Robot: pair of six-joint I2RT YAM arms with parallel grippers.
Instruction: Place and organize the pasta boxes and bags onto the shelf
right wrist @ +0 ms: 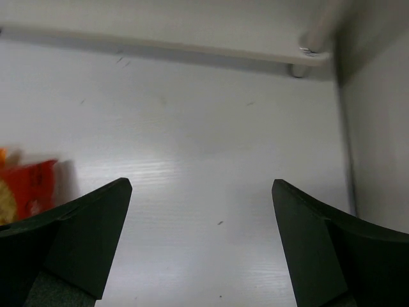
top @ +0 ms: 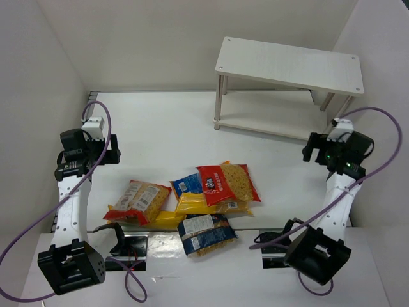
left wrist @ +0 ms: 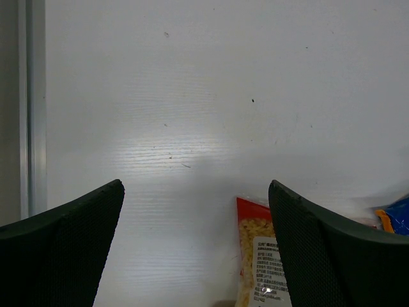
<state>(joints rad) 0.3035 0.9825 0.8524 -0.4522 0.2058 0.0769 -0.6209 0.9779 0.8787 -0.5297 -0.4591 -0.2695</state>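
White wood-grain laminate worktop (top: 172, 125), boxed in by plain white walls (top: 140, 38) at back and both sides.

Shelf (top: 291, 62) at far right of worktop. Long axis left to right, right end swung slightly nearer. Flat rectangular white top board, lower board (top: 265, 125) beneath, thin round pale legs (top: 219, 102). Lower-board edge and one leg foot also visible in right wrist view.

Packets heaped at near centre, all on worktop, well apart from shelf.
- Red bag (top: 227, 182): glossy film, pasta showing through, long axis roughly left to right, lying over blue bag (top: 186, 184) and long yellow packet (top: 211, 206).
- Long yellow packet: axis left to right, largely covered by the others.
- Red-and-white packet (top: 137, 201): axis slanted, left end nearer, right end farther, overlapping the yellow one.
- Dark blue packet (top: 206, 233), white label: nearest the arm bases, axis roughly left to right, touching the yellow one.

Left fingers (left wrist: 64, 246): black, finely textured faces, spread wide, gripping nothing, over worktop left of heap. End of red-and-white packet seen between them at bottom of left wrist view.

Right fingers (right wrist: 70, 243): black, spread wide, gripping nothing, over worktop between heap and shelf. Red bag edge at left of right wrist view. Right wrist close in front of shelf's right end.

Purple cables (top: 105, 137) looped off both arms.
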